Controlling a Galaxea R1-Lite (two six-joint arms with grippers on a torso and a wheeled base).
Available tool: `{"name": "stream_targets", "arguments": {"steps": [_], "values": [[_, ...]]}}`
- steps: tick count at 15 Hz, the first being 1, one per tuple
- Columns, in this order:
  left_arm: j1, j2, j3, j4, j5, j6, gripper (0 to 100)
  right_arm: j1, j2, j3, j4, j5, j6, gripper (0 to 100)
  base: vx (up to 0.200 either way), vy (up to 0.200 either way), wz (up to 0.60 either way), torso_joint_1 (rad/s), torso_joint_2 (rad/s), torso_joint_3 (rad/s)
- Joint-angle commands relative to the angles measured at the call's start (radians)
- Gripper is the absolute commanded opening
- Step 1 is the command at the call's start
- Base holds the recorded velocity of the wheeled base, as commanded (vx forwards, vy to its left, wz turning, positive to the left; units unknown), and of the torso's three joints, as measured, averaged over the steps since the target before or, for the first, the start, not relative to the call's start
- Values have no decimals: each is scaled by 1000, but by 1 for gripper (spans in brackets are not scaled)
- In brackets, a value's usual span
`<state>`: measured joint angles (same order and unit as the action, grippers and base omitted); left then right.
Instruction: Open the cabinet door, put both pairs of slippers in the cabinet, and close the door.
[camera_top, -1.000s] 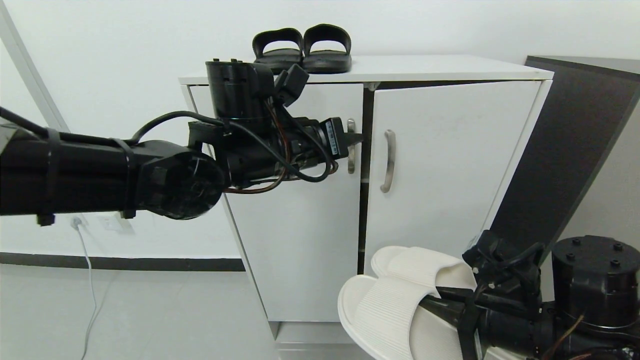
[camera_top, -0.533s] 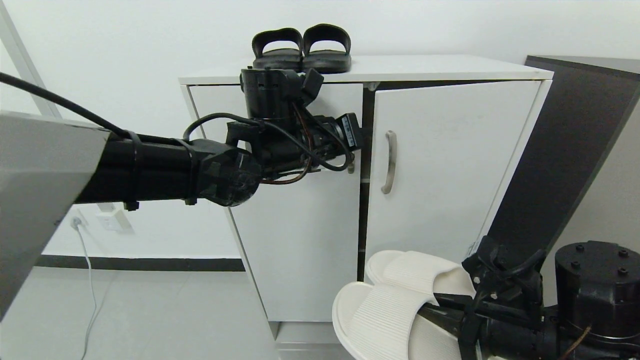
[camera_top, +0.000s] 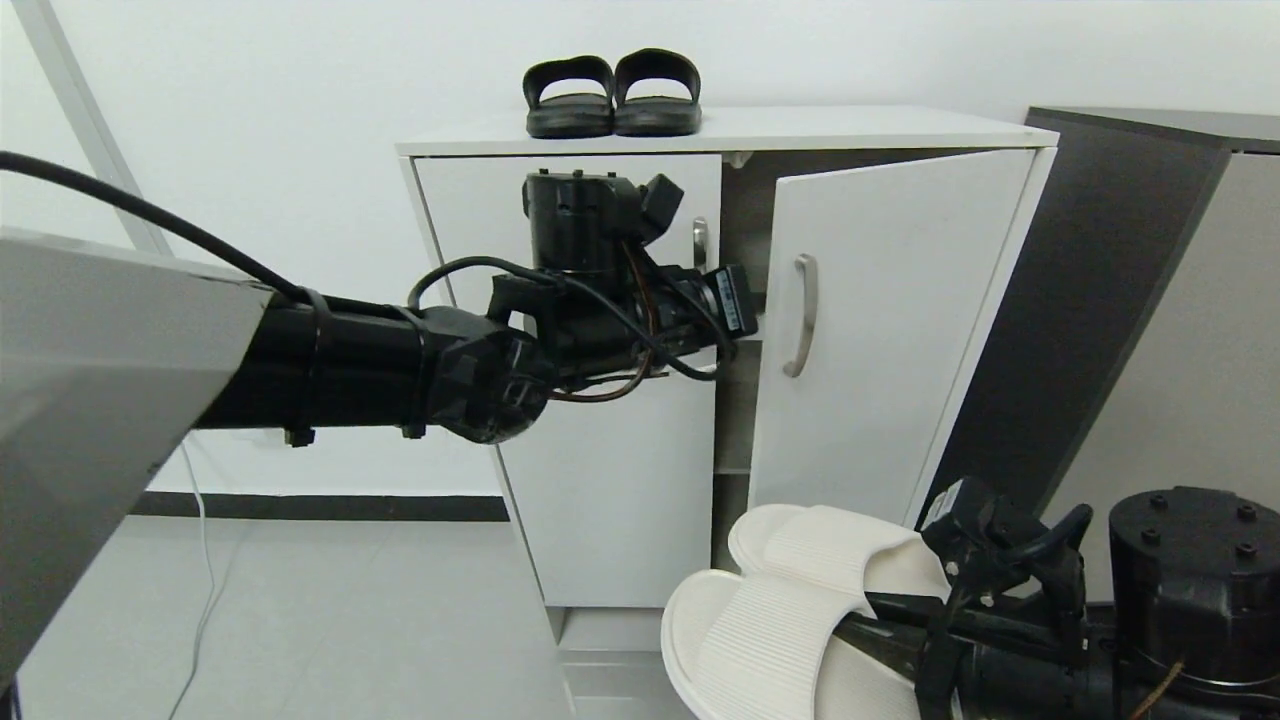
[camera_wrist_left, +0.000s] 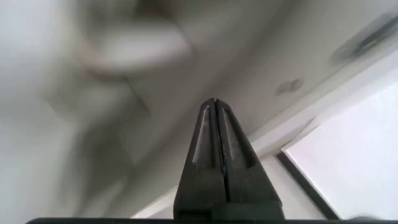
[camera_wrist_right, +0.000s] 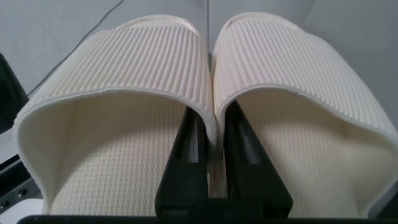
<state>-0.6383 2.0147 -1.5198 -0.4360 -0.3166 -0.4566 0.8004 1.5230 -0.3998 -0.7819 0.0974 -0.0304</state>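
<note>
Right gripper (camera_wrist_right: 212, 124) pinched the white slippers (camera_wrist_right: 155, 68) by their touching inner walls, probably light, squashy foam; left gripper (camera_wrist_left: 214, 106), jaws pressed together, sat at nine o'clock of the ajar door (camera_top: 890, 330)

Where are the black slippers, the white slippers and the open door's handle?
black slippers (camera_top: 568, 70): head view, one strap
white slippers (camera_top: 770, 640): head view, ribbed upper
open door's handle (camera_top: 802, 315): head view, bar's middle

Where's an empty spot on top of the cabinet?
The cabinet top is bare from the black slippers to its right edge; left of them, only a smaller patch. The gap beside the open door is crowded by the left gripper.
</note>
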Motion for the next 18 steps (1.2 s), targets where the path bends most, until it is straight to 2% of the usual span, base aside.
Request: {"name": "stream_targets", "arguments": {"steps": [1, 3, 5, 7, 9, 10, 11, 12, 13, 15, 16, 17, 18], "values": [[-101, -30, 87, -87, 1, 1, 0, 10, 0, 1, 0, -1, 0, 0, -200, 0, 0, -2, -2, 7], [-116, -30, 104, -136, 2, 1, 0, 11, -1, 6, 0, -1, 0, 0, -200, 0, 0, 5, 2, 0], [-47, -39, 104, -139, 2, 1, 0, 13, -3, 6, -2, -1, 0, 0, -100, 0, 0, 4, 4, -1], [57, -106, 145, -139, 5, -2, 0, 13, -1, 6, -2, -1, 0, 0, 0, 0, 0, 0, 0, 0], [143, -229, 251, -139, 7, 3, 0, 11, 2, 6, -3, -4, 1, 0, 0, 0, 0, 0, 0, 0], [183, -324, 339, -141, 7, 12, 0, 8, 5, 6, -5, -4, 1, 0, 0, 0, 0, 0, 0, 0], [204, -389, 395, -138, 7, 19, 0, 6, 5, 6, -5, -4, 1, 0, 0, 0, 0, 0, 0, 0], [246, -554, 540, -130, 7, 42, 0, 5, 5, 4, -5, -5, 1, 0, 0, 0, 0, 0, 0, 0], [273, -668, 641, -113, 7, 55, 0, 3, 5, 2, -5, -5, 1, 0, 0, 0, 0, 0, 0, 0], [310, -881, 799, -30, 8, 72, 0, 3, 6, -1, -5, -5, 3, 0, 0, 0, 0, 0, 0, 0], [318, -995, 848, 49, 10, 87, 0, -7, 9, -4, -5, -5, 3, 0, 0, 0, 0, 0, 0, 0], [321, -1079, 869, 129, 19, 96, 0, -17, 17, -13, -7, -5, 6, 0, 0, 0, 0, 0, 0, 0], [319, -1183, 880, 253, 68, 107, 0, -38, 39, -40, -5, -18, 10, 0, 0, 0, 0, 0, 0, 0]]}}
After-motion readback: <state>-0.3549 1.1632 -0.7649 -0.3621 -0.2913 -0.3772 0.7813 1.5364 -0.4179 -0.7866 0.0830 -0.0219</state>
